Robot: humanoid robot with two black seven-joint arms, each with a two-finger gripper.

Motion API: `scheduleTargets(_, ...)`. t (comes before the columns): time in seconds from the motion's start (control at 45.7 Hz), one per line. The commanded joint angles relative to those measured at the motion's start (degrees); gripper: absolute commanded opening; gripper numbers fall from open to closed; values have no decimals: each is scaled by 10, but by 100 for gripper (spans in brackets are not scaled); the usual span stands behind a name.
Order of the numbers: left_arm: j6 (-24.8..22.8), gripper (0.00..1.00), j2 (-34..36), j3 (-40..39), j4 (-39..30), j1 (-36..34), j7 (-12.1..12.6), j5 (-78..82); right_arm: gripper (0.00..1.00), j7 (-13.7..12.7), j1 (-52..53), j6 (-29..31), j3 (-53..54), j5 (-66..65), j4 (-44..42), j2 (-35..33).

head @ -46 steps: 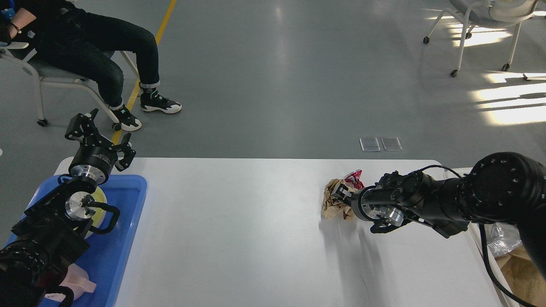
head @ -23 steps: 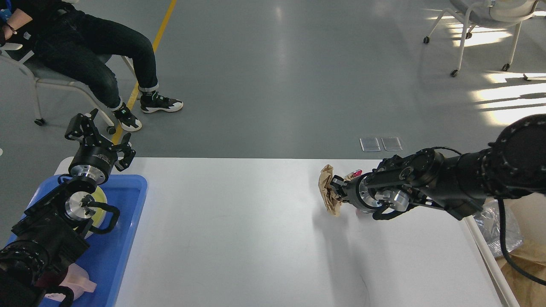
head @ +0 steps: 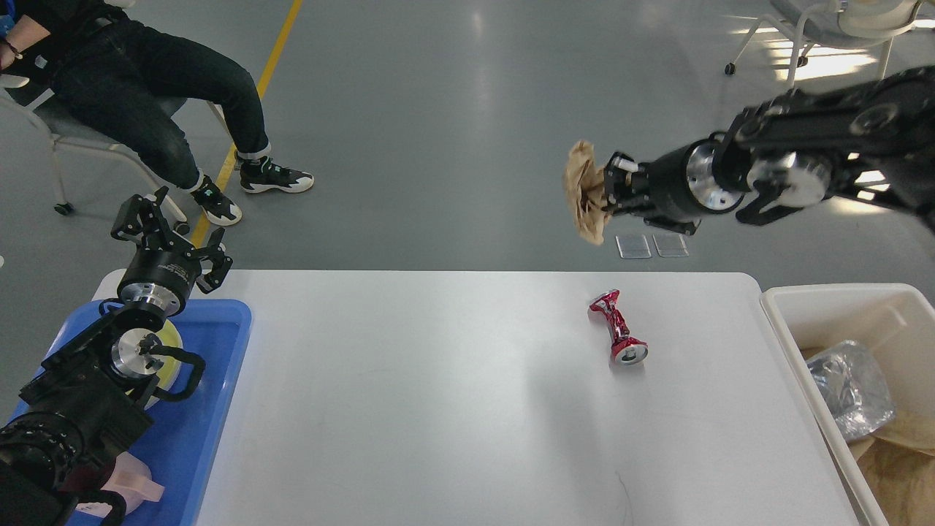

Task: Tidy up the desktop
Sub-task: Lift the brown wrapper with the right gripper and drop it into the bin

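Note:
The white desktop [head: 438, 394] fills the lower middle of the head view. A crushed red can [head: 616, 335] lies on it toward the right. My right gripper [head: 610, 186] is shut on a crumpled brown paper ball [head: 586, 191] and holds it high above the desktop's far edge. My left gripper [head: 172, 234] is open and empty, raised over the far end of the blue tray [head: 212, 387] at the left.
A white plastic bin [head: 818, 310] at the right edge holds crumpled foil [head: 851, 387] and brown paper [head: 902, 467]. The blue tray holds a yellow item [head: 172, 340] and a pink item [head: 135, 486]. A seated person [head: 146, 80] is at far left.
My right gripper has lifted the brown paper ball off the desktop and raised it high. The crushed red can, hidden beside it before, now lies bare. The left arm has not moved.

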Motion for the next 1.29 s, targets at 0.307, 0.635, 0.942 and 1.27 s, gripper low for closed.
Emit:
scheduleTargets(0.307,0,99,0,0,0,0,-1,0,0,0,-102,-34,-130,-1,-75,-90)
scheduleTargets(0.635,0,99,0,0,0,0,0,0,0,1,-362,-40,-104,-5,-260,-148)
scheduleTargets(0.942,0,99,0,0,0,0,-1,0,89,1,-588,-66,-45,-7,-457,-102)
scheduleTargets(1.27,0,99,0,0,0,0,-1,0,100,0,-653,-79,6,-7,-519,-63)
